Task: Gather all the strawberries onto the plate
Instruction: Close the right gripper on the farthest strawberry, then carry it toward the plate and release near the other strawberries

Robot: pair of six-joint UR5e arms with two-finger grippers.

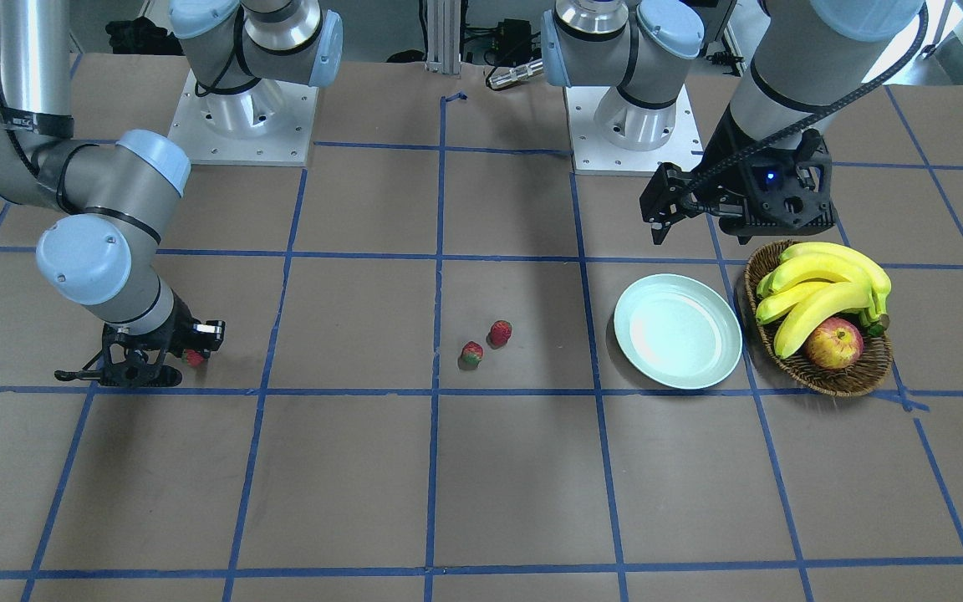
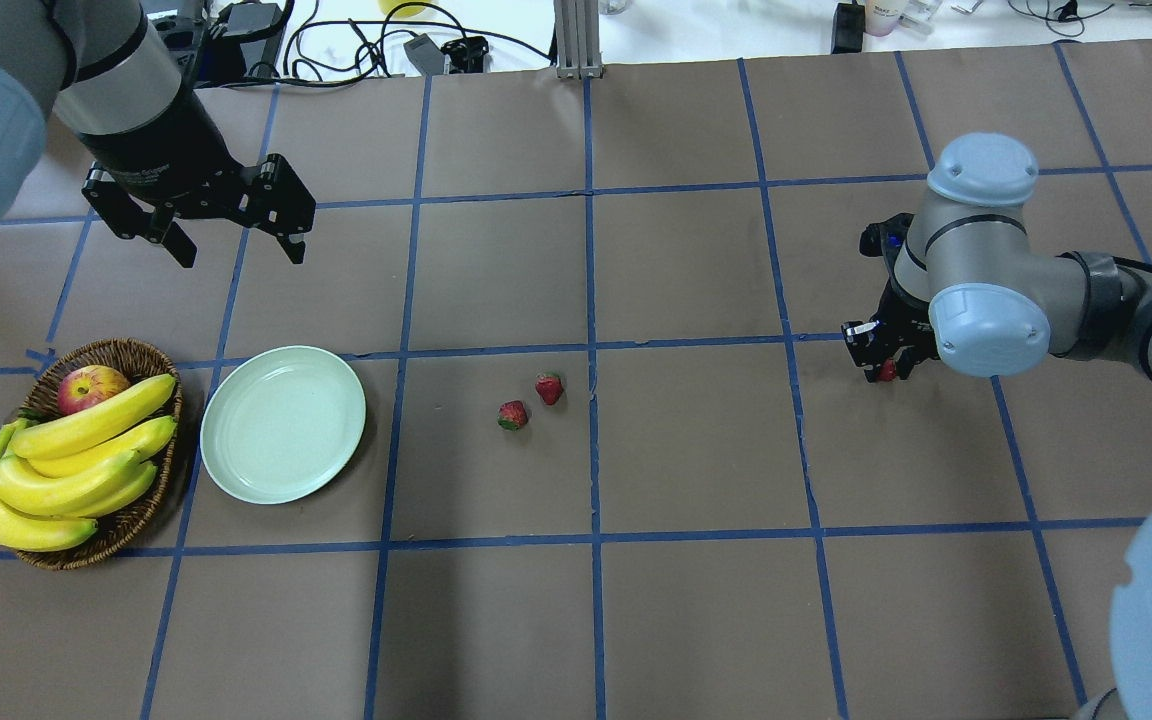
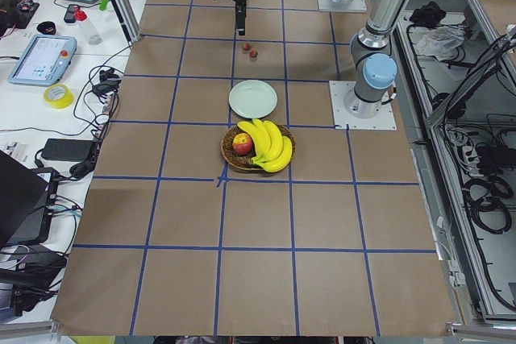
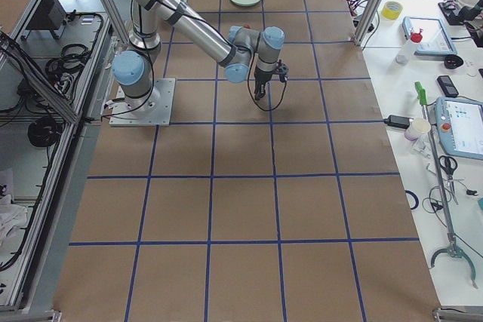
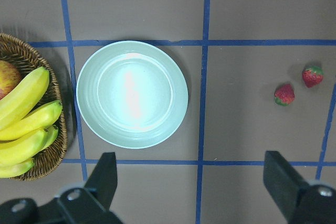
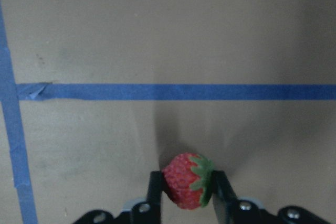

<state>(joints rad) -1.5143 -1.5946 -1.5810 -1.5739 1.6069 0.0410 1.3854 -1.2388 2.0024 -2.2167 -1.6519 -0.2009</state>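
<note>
Held: strawberry A [image 6: 181,179], clamped between the two fingers of the right gripper [image 6: 187,192], leaves against one finger, low over the table; whether it is lifted clear cannot be told. In the overhead view it sits far out at 3 o'clock from the other two. Loose: strawberry B [image 2: 513,414] and strawberry C [image 2: 549,388], lying free near the table's middle, just beside each other but apart, C at 1 o'clock of B. Target: plate [image 2: 283,423], bare, at 9 o'clock of B and well apart from it; a basket [image 2: 116,346] with bananas [image 2: 76,455] and an apple [image 2: 91,388] stands just beside it at its 9 o'clock. Idle: left gripper [image 2: 236,248], jaws spread wide, holding nothing, hovering at 11 o'clock of the plate. Handling, judged: each berry small and light, probably firm with a slick tapering body, so apt to squirt from a pinch near the tip; best taken across the widest part just under the leaves, with modest force. Release low over the plate, since so light a piece may roll past the shallow rim.
</note>
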